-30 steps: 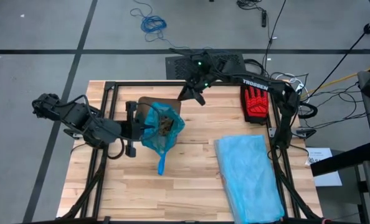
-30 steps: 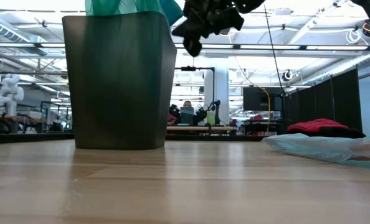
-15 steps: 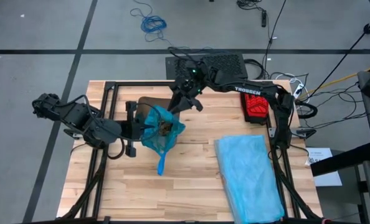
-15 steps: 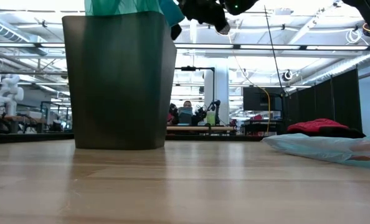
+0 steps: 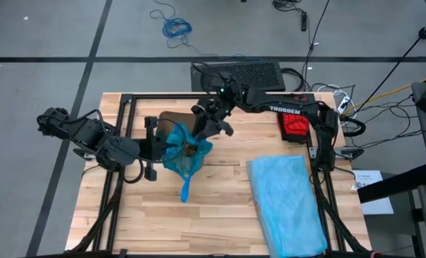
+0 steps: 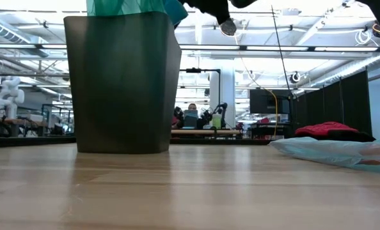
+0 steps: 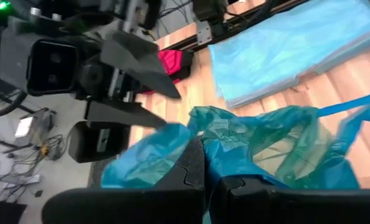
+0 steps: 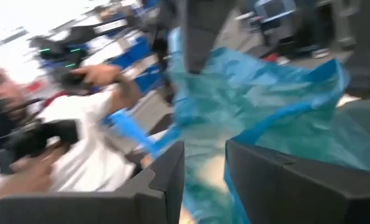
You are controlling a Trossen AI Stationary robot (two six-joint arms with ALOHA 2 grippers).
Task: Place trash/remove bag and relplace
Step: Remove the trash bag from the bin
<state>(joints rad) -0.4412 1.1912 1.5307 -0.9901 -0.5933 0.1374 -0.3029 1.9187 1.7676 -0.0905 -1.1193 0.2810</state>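
The right gripper [image 5: 207, 127], fingers parted with the bag's edge between them, hangs at the far rim of the crinkly teal bag [image 5: 186, 152] lining the dark bin [image 6: 123, 83]. The left gripper [image 5: 164, 149] is clamped on the bag's near edge.

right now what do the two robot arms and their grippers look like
Both arms are dark, nearly black, with jointed segments. The right arm carries white lettering along its link and a green light near the wrist. The left arm has loose black cable loops. The right gripper has two flat, angular dark fingers.
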